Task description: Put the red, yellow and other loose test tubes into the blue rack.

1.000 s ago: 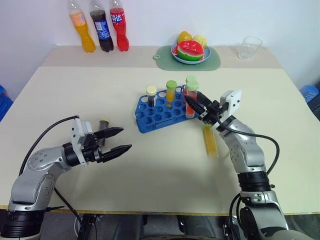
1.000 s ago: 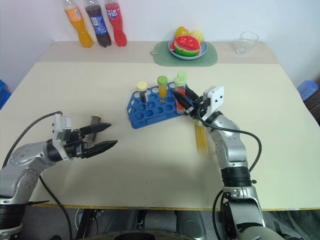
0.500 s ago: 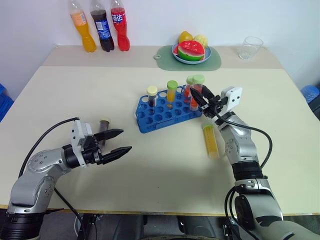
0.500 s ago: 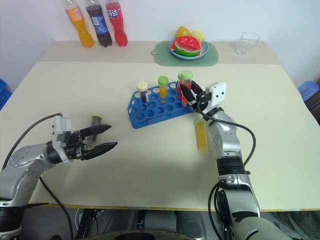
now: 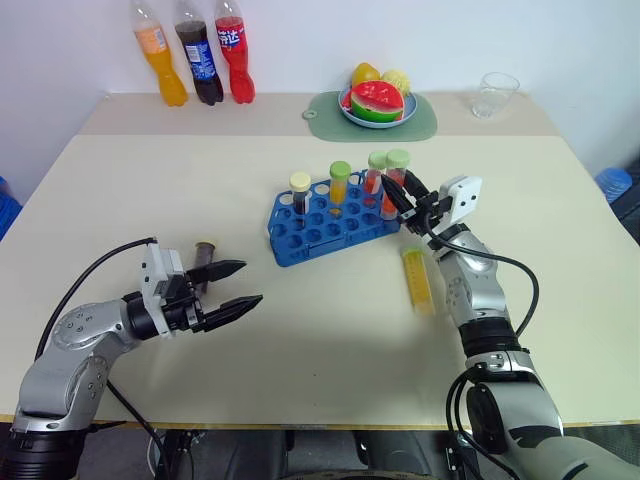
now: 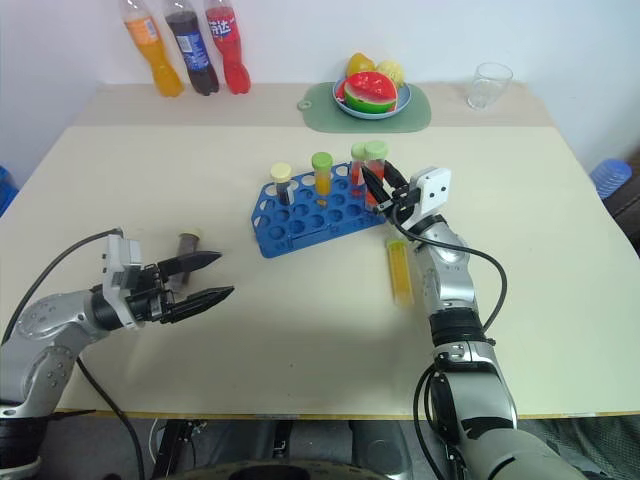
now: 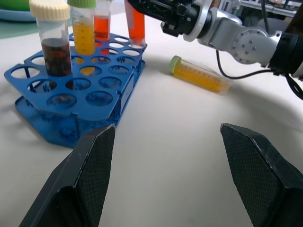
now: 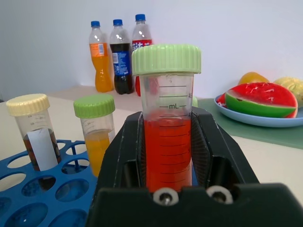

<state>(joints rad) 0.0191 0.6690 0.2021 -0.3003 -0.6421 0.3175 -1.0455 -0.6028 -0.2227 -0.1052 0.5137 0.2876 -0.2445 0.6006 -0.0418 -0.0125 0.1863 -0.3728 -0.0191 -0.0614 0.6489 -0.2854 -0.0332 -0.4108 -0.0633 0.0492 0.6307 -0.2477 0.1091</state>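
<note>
Carried forward, the red tube now stands upright over the blue rack's right end, clenched in the right hand. Left hand hovers released near a brown tube; a yellow tube lies beside the right arm.

- We take this for a robot test room staged as a lab bench: a plain cream table against a bare white wall.
- A blue rack of capped tubes sits mid-table.
- Far off stand soda bottles, a plate of toy fruit and a clear cup.
</note>
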